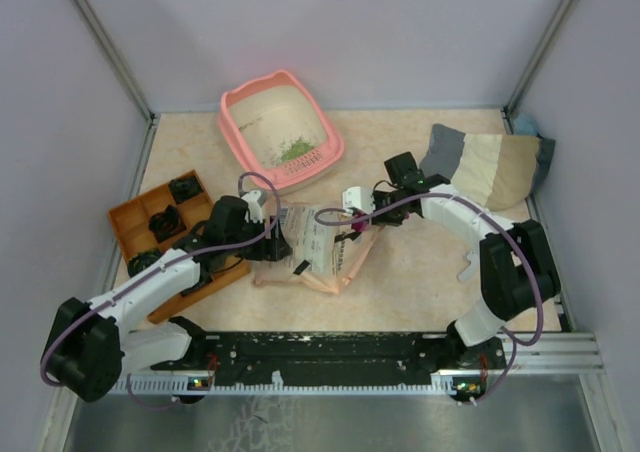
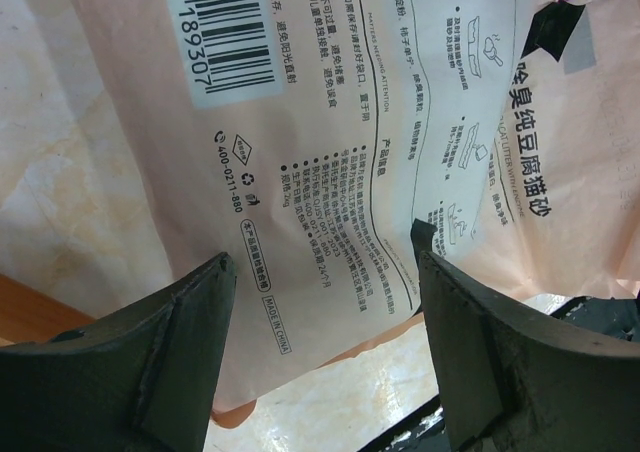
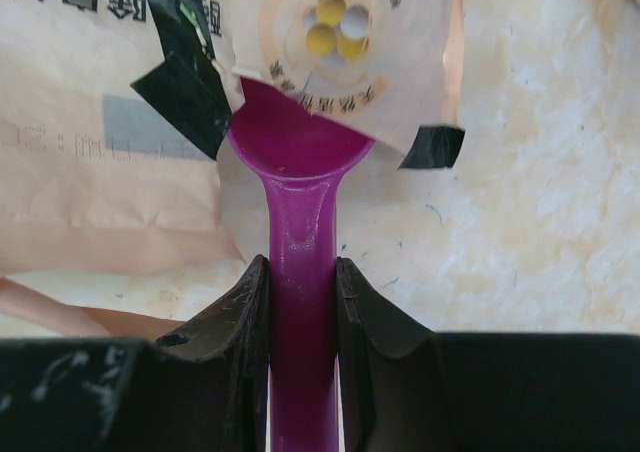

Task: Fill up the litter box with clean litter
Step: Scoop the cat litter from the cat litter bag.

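Pale marbled tabletop point(image 1: 420, 272) all around, and the action is sitting at the beige paper bag point(image 1: 315, 252) lying flat between the two tools. The right gripper point(image 3: 301, 267) is clamping narrow on the handle of the magenta scoop point(image 3: 300, 222), and the scoop's bowl is poking just under the torn, taped mouth of the bag straight ahead of the fingertips. So this is looking like the loading step, with the scoop going in for a fresh helping. The left gripper point(image 2: 322, 250) is hanging wide over the printed face of the bag, jaws spread with nothing between them, paper directly below. The litter box point(image 1: 232, 132) is waiting well apart from the scoop, past the bag's far edge, with only a small green patch of clean litter point(image 1: 295, 152) on its floor, so the filling is barely begun. Next, I'd say, the left jaws need to be pinning or lifting the bag while the scoop is driving deeper, then coming out level so no granules spill on the way to the box.
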You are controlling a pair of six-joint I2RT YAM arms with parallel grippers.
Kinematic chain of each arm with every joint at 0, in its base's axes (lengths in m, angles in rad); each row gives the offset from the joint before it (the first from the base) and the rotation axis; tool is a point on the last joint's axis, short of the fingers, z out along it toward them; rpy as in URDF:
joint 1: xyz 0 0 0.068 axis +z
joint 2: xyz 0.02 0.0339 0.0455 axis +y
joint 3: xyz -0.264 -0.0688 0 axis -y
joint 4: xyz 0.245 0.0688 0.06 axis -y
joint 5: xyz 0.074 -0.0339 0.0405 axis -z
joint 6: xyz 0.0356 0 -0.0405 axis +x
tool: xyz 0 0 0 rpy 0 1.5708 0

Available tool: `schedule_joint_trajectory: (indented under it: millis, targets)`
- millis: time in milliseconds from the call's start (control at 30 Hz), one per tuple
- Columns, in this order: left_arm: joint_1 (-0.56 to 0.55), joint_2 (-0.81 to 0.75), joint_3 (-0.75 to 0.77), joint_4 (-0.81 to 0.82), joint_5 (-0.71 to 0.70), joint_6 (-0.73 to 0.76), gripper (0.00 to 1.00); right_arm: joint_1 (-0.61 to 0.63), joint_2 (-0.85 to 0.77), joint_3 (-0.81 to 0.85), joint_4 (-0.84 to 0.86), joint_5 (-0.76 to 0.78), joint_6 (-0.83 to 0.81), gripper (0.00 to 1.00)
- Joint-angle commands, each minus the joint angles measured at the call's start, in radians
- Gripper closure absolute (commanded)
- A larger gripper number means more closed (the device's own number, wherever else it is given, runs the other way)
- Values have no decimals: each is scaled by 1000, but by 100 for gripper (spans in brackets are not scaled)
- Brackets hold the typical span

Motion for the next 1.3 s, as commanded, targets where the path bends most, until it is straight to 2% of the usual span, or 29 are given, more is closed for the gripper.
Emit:
schedule_joint_trajectory:
  millis: [0, 267, 500, 933, 1100, 1267]
  targets:
    - [-1, 17, -2, 34, 29, -5, 21, 39, 51, 87, -36, -117, -28, 100]
    - [-1, 20, -2, 33, 30, -7, 22, 44, 88, 155, -150, -225, -18, 100]
    - [-1, 9, -6, 30, 21, -10, 22, 21, 116, 203, -212, -255, 70, 100]
    - [-1, -5, -6, 30, 19, -18, 24, -36, -7, 78, -125, -265, 176, 100]
    - [-1, -5, 6, 11, 13, -9, 24, -84, -1, 78, -154, -275, 214, 100]
    - [0, -6, 18, 0, 3, 4, 24, -159, -17, 67, -169, -348, 239, 100]
